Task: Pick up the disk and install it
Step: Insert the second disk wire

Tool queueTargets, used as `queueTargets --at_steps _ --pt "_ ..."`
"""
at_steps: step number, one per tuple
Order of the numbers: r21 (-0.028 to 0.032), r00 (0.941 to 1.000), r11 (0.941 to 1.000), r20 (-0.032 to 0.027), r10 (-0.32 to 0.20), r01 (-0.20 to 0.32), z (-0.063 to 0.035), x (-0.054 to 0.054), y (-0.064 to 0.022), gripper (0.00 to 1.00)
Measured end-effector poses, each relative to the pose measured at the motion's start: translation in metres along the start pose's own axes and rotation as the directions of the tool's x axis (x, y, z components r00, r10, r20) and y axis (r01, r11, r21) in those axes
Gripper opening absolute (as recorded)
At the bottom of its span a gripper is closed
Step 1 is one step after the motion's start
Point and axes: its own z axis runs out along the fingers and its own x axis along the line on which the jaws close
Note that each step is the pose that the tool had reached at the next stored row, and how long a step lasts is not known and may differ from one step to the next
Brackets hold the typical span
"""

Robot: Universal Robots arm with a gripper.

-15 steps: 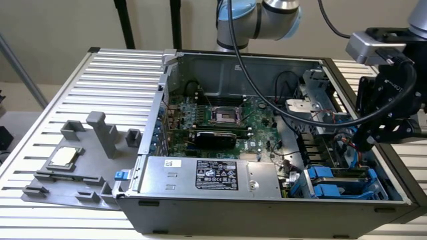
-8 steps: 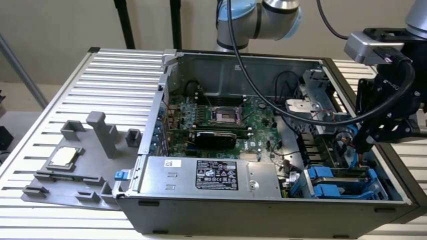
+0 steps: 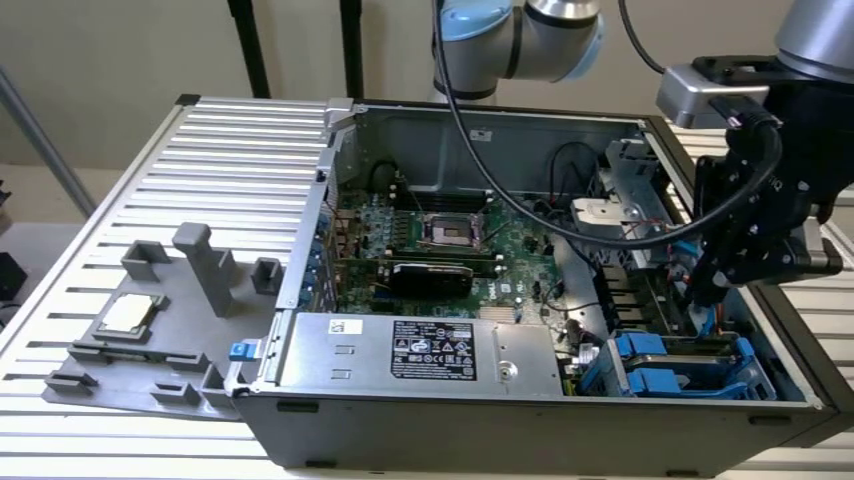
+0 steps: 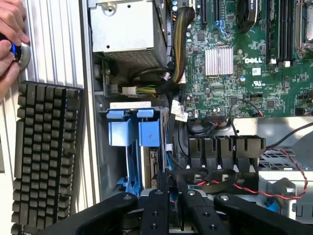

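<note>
Exterior view: the gripper (image 3: 710, 290) is reaching into the open computer case (image 3: 441, 420), its fingers nearly closed and empty directly above the blue drive cage (image 3: 681, 362). Wrist view: the gripper (image 4: 171, 196) is holding nothing between its nearly closed fingers (image 4: 155, 208), the motherboard (image 4: 244, 54) lying beyond.
</note>
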Motion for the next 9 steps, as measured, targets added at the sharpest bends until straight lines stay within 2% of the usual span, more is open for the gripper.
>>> queueTargets --at_steps 2,3,4,7,9 --pt "0.0342 1.0000 0.9994 0.0026 0.004 -0.004 0.0002 0.000 0.0050 0.16" --pt "0.0470 1.0000 0.9989 0.0039 0.006 -0.006 0.0005 0.000 0.0084 0.16" --pt "0.0552 1.0000 0.9985 0.0048 0.007 -0.007 0.0009 0.001 0.0127 0.16" --pt "0.0657 1.0000 0.9978 0.0056 0.008 -0.008 0.0016 0.002 0.0259 0.16" --pt "0.0763 0.9999 0.9970 0.0067 0.009 -0.010 0.0036 0.003 0.0304 0.16"
